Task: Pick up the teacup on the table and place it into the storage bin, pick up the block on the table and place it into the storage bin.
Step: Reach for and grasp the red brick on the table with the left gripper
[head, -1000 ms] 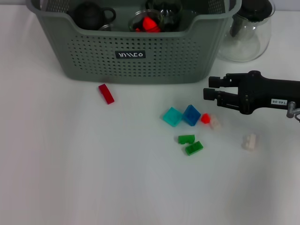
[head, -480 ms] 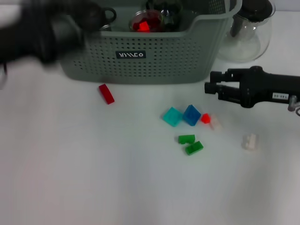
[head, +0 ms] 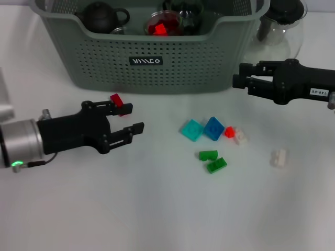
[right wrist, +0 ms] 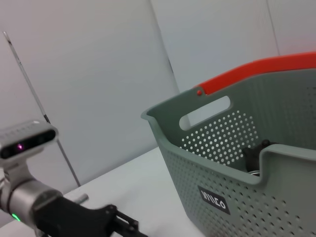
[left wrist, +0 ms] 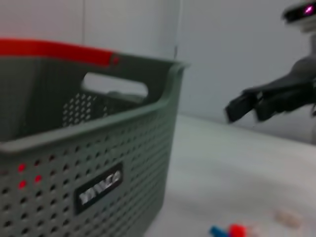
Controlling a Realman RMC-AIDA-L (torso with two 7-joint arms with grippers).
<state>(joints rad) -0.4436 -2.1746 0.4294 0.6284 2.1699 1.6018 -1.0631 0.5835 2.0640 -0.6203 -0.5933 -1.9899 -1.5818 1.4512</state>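
The grey-green storage bin (head: 152,63) stands at the back of the table and also fills the wrist views (left wrist: 74,163) (right wrist: 237,163). Inside it are a black teapot (head: 102,15) and a glass teacup (head: 163,23) holding a red piece. A red block (head: 116,99) lies on the table just before the bin. My left gripper (head: 135,116) hovers open right beside it, its upper finger partly covering the block. More blocks lie mid-table: cyan (head: 192,129), blue (head: 213,128), two green (head: 212,160) and white (head: 279,158). At the right, my right gripper (head: 238,75) is open and holds nothing.
A clear glass pitcher (head: 280,31) with a black lid stands right of the bin, behind the right arm. A small red piece (head: 229,132) and a pale piece (head: 241,137) sit by the blue block. The table front is bare white surface.
My left arm swept in from the upper left, past the bin, down to the table beside the red block. The right gripper drifted back toward the bin's right corner.
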